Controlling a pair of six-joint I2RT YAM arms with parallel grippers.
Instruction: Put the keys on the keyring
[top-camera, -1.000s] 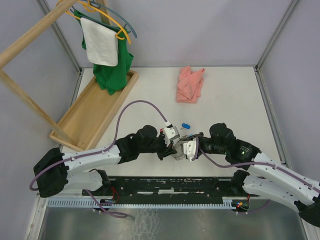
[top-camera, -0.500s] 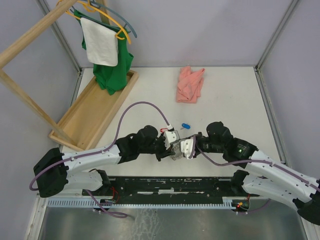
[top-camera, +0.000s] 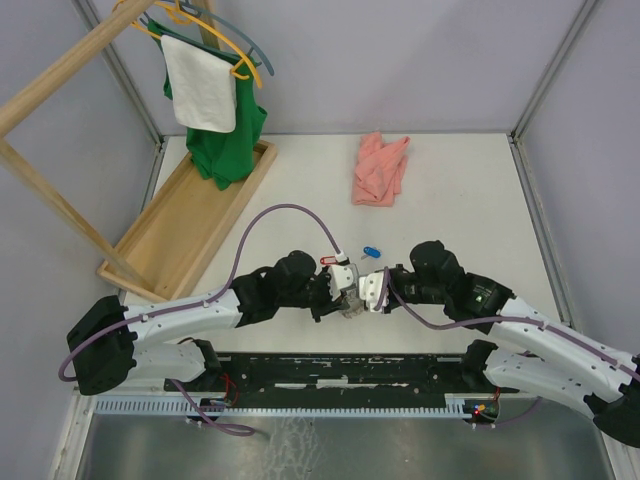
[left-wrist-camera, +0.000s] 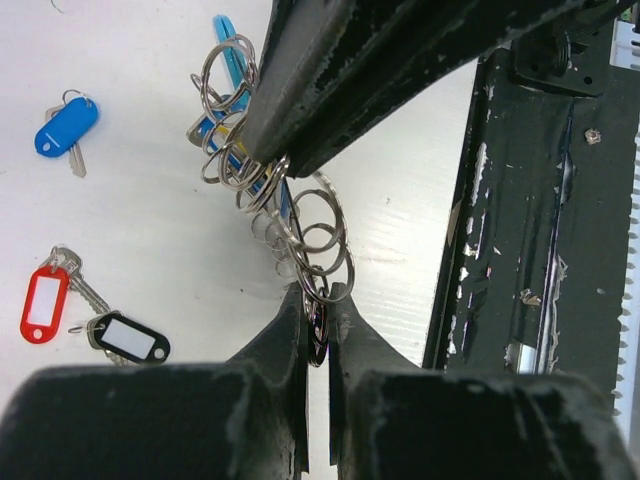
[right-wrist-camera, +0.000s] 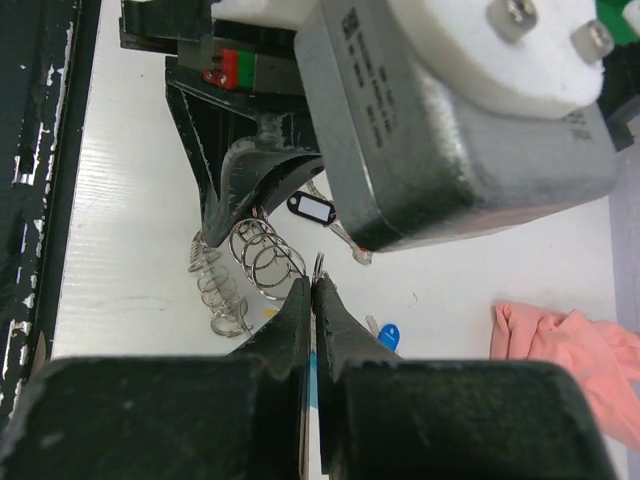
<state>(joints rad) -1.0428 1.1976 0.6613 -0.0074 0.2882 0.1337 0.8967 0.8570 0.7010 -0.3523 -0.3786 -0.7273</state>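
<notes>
My left gripper (left-wrist-camera: 317, 297) is pinched shut on a single silvery ring at one end of the keyring (left-wrist-camera: 255, 180), a loose chain of many small silver metal rings. My right gripper (right-wrist-camera: 311, 287) is closed too, its two fingers pressed together on a thin ring at the other end of the same chain. In the left wrist view its dark fingers come in from above and bite the cluster of rings. Between my two grips the rings hang in a slack string over the white table (top-camera: 470, 200), near the black base plate (left-wrist-camera: 520, 220) at its near edge. I cannot tell whether the lowest rings touch the table.

Three small silver keys lie loose on the table, none of them on the keyring. The blue-tagged key (left-wrist-camera: 65, 125) lies alone, well apart from the other two. The red-tagged key (left-wrist-camera: 45, 300) and the black-tagged key (left-wrist-camera: 130, 338) lie just beside each other.

From above, my grippers meet tip to tip in front of my bases. A crumpled pink cloth (top-camera: 380, 168) lies towards the far side of the table, and a shallow wooden tray (top-camera: 185, 225) lies along the left.
</notes>
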